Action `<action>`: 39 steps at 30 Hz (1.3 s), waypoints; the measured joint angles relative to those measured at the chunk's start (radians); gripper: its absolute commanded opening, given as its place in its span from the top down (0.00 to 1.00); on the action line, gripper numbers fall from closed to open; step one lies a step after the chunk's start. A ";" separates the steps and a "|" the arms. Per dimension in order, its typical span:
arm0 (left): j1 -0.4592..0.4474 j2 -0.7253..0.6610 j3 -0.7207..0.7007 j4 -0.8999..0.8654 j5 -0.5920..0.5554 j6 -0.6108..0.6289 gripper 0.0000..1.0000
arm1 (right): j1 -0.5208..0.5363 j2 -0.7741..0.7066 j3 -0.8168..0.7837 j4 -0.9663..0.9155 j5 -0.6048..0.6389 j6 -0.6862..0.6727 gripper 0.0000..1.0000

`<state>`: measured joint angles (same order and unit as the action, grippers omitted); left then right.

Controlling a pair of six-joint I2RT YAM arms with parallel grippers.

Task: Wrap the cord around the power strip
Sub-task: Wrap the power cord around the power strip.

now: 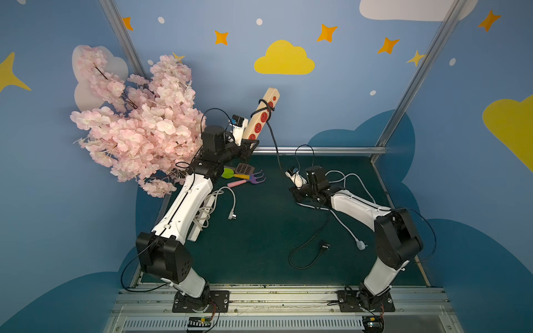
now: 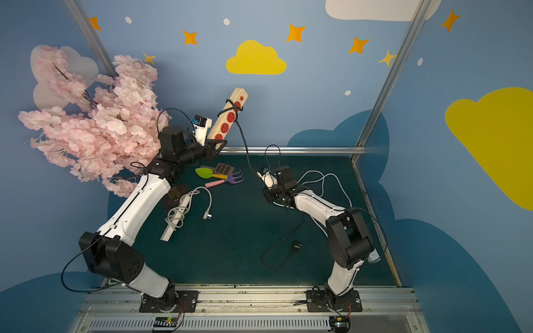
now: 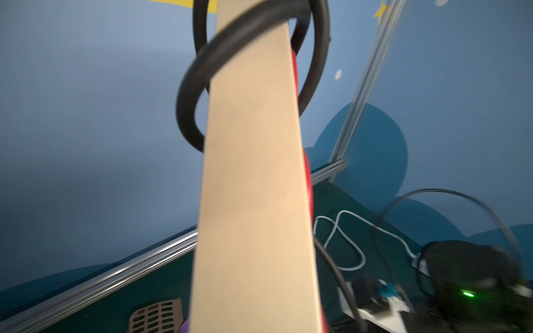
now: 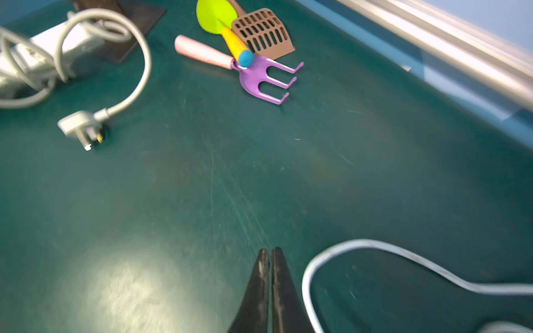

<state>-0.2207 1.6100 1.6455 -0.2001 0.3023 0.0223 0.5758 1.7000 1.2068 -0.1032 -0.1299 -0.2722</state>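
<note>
My left gripper [image 1: 250,143] is shut on the lower end of the beige power strip [image 1: 264,115] with red sockets and holds it raised and tilted toward the back wall. The black cord [image 1: 272,135] loops around the strip's upper part and hangs down to the mat. It passes by my right arm and ends in a black plug [image 1: 324,246]. In the left wrist view the power strip [image 3: 253,201] fills the middle, hiding the fingers, with the cord [image 3: 190,95] looped loosely around it. My right gripper [image 4: 270,253] is low over the green mat, shut with nothing between its fingers.
A white power strip with a wound grey cord [image 2: 176,216] lies by the left arm. Toy garden tools [image 4: 259,57] sit near the back. A loose white cord [image 1: 354,184] trails at the right by my right arm. Pink blossom branches [image 1: 138,121] crowd the left arm.
</note>
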 measured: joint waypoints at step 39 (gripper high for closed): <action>-0.148 -0.097 -0.198 -0.432 0.578 0.290 0.97 | -0.298 0.433 0.900 -0.336 -0.460 -0.161 0.84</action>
<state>-0.3683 1.5127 1.4471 -0.6323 0.8803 0.3122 0.2775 2.1330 2.1071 -0.4397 -0.5903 -0.4328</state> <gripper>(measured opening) 0.326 0.104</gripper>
